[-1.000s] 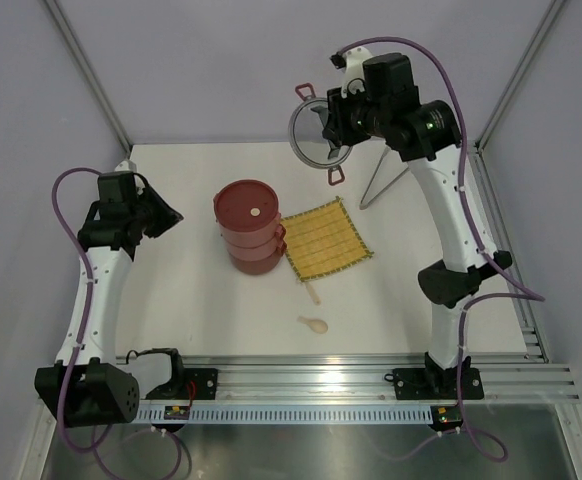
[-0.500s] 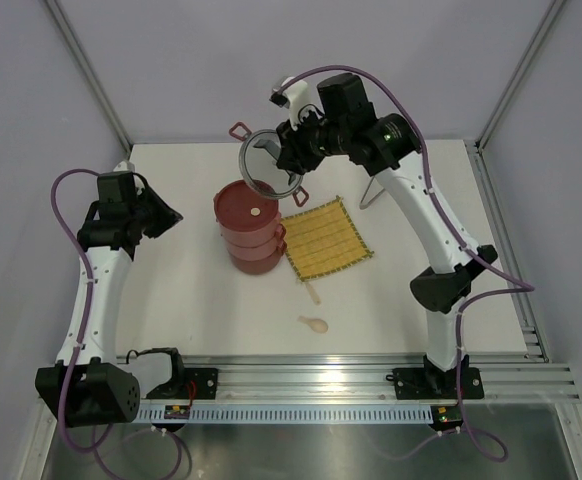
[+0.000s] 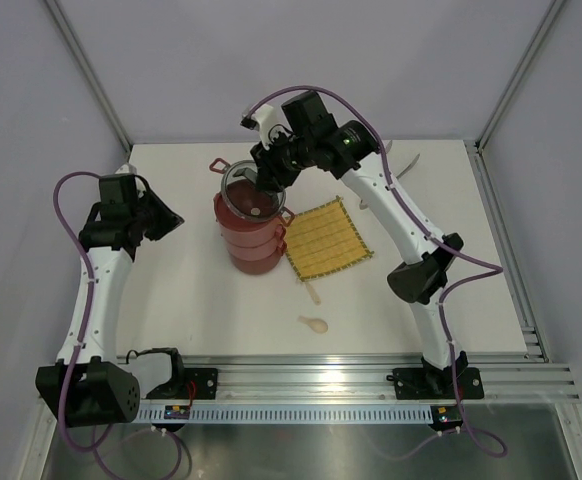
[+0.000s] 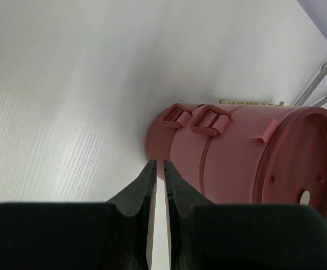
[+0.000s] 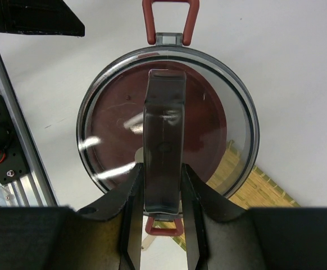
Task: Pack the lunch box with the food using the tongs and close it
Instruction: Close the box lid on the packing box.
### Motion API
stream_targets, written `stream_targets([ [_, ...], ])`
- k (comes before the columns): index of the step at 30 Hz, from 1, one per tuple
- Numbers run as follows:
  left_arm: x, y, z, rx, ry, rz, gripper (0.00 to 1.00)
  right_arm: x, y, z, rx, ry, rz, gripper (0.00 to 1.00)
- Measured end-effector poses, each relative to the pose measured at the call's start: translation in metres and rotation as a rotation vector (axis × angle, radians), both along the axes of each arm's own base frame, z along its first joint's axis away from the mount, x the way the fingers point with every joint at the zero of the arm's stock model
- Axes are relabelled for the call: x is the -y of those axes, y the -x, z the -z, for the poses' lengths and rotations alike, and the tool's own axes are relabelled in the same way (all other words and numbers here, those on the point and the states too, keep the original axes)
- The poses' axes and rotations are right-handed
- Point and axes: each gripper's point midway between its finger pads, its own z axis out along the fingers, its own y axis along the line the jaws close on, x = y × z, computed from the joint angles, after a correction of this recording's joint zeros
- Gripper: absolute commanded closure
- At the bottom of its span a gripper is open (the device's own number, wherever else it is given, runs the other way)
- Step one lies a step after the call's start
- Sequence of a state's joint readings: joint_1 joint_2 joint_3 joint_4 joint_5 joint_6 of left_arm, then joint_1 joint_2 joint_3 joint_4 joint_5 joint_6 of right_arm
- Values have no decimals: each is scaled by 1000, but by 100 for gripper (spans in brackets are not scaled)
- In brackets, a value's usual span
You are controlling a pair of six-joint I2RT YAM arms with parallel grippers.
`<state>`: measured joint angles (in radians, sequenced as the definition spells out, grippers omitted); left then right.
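Note:
The lunch box [image 3: 252, 243] stands as a dark-red stack of tiers with a flat red disc lid on top, and lies across the left wrist view [image 4: 248, 154]. My right gripper [image 3: 268, 172] is shut on the handle bar of the grey see-through top lid [image 5: 166, 121], which hangs just above the stack [image 5: 208, 129]. One red clip [image 5: 169, 19] points away from me. My left gripper [image 4: 158, 166] is shut on nothing, left of the stack and apart from it. The tongs [image 4: 319, 77] lie at the back right, behind the mat. No food shows.
A yellow woven mat [image 3: 327, 240] lies right of the lunch box and shows under the lid's edge [image 5: 259, 188]. A small cream spoon [image 3: 313, 323] lies nearer the front. The right arm's links [image 3: 401, 215] span the table's right half.
My right arm has swung the see-through lid from the back right leftwards and down over the lunch box. The left arm has not moved.

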<state>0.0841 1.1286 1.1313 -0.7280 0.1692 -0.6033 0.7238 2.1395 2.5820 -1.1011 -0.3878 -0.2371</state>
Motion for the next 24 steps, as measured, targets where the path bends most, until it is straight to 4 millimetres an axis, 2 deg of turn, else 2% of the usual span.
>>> stream_targets([
  [11, 1, -2, 20, -60, 10, 5, 89, -20, 8, 19, -24, 23, -39, 100],
  [24, 2, -1, 24, -69, 16, 11, 89, -37, 18, 19, -5, 11, -73, 100],
])
